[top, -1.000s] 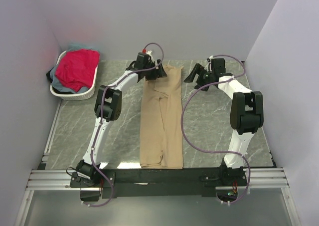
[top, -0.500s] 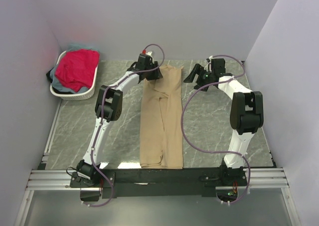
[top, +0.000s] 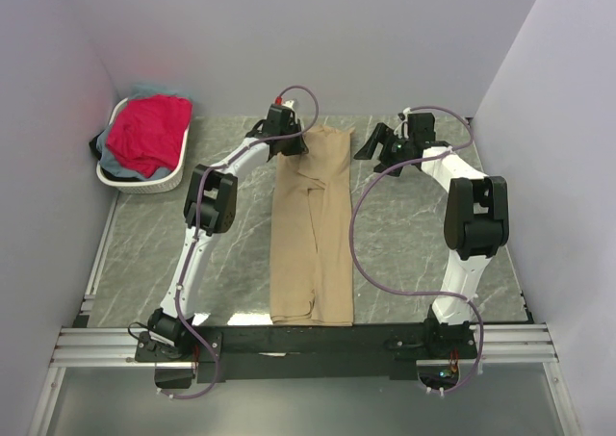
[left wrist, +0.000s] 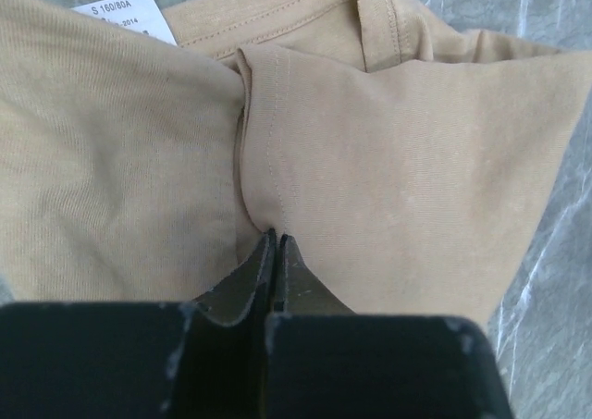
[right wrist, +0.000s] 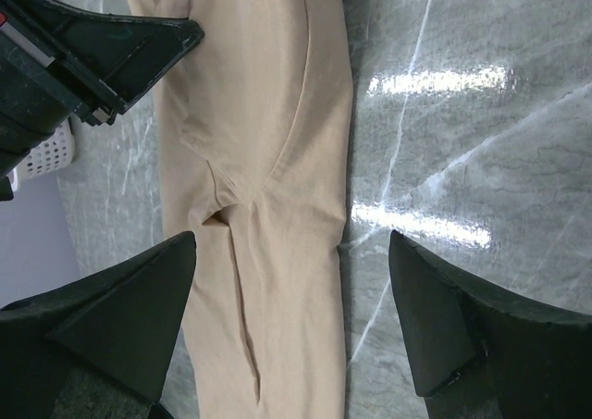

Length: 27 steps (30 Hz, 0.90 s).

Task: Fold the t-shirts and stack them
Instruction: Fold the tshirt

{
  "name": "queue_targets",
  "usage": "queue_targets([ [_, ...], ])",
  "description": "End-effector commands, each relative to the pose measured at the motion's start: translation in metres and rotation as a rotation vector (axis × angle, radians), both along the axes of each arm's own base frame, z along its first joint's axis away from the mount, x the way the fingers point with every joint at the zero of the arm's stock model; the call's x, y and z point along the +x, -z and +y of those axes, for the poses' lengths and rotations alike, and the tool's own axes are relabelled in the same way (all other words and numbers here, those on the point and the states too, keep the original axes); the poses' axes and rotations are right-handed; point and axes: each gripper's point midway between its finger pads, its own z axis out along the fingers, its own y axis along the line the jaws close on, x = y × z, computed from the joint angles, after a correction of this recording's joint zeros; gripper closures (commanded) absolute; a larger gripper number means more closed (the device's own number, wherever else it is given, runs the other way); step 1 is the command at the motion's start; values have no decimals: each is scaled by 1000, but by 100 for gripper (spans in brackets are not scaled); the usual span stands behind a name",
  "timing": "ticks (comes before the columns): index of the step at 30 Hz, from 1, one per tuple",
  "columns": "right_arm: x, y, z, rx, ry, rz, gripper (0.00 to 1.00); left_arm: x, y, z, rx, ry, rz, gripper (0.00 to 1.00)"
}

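Both left fingers [left wrist: 263,257] have just closed, pinching a ridge of the tan t-shirt [top: 313,234] near its collar, at 12 o'clock on the desk [top: 414,248]; the right fingers [right wrist: 139,294] stay spread, empty, at 1 o'clock, so only one spot is secured for folding.
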Motion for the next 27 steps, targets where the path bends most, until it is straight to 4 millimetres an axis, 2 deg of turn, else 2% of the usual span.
queue_targets([
  [1, 1, -9, 3, 6, -17, -44, 10, 8, -52, -8, -21, 8, -111, 99],
  [2, 0, -7, 3, 7, -16, -40, 10, 5, -53, -8, -17, 10, -111, 99],
  [4, -2, -6, 3, 6, -15, -35, 10, 5, -79, -9, -30, 11, -163, 99],
  [6, -2, -4, 3, 5, -13, -33, 9, 4, -91, -8, -34, 6, -183, 99],
  [7, -2, -3, 2, 6, -12, -29, 10, 4, -104, -7, -40, 3, -206, 99],
  [10, -2, -3, 3, 6, -12, -29, 10, 2, -120, -3, -43, -13, -234, 99],
  [11, -2, -2, 2, 6, -10, -26, 10, 0, -115, -1, -37, -16, -225, 99],
  [13, -3, -1, 3, 10, -14, -20, 10, -1, -122, 2, -43, -31, -243, 99],
  [16, -2, 1, 2, 7, -13, -17, 10, -2, -118, 6, -35, -53, -227, 99],
  [27, 2, 2, 1, -4, -4, -11, 10, -13, -73, 25, 43, -132, -106, 99],
])
